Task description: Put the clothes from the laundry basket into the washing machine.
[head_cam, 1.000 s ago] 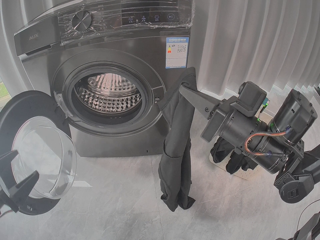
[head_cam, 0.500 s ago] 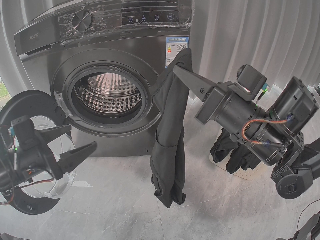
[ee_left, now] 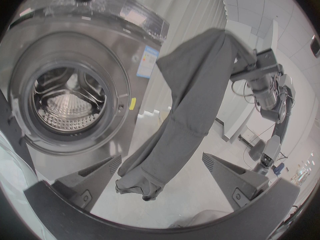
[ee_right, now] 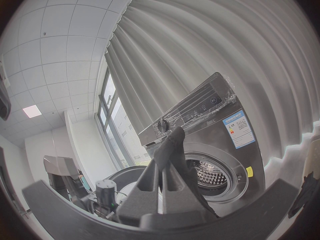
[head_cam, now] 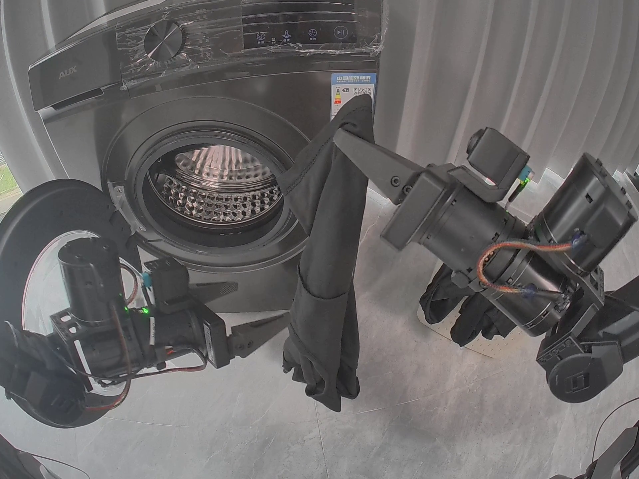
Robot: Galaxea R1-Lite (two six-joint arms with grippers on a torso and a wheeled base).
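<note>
Curtained room, one washing machine (head_cam: 219,101), one garment (head_cam: 326,234) clamped in right gripper (head_cam: 343,138), left gripper (head_cam: 261,303) spread wide, one basket (head_cam: 489,348)

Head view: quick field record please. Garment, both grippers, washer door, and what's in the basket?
garment: dark garment hangs in front of the washing machine, beside the drum opening
right gripper: shut on the dark garment's top end
left gripper: open, low, by the garment's lower end; contact unclear
door: open, swung to the left
laundry basket: on the floor behind the right arm, dark clothes in it
</note>
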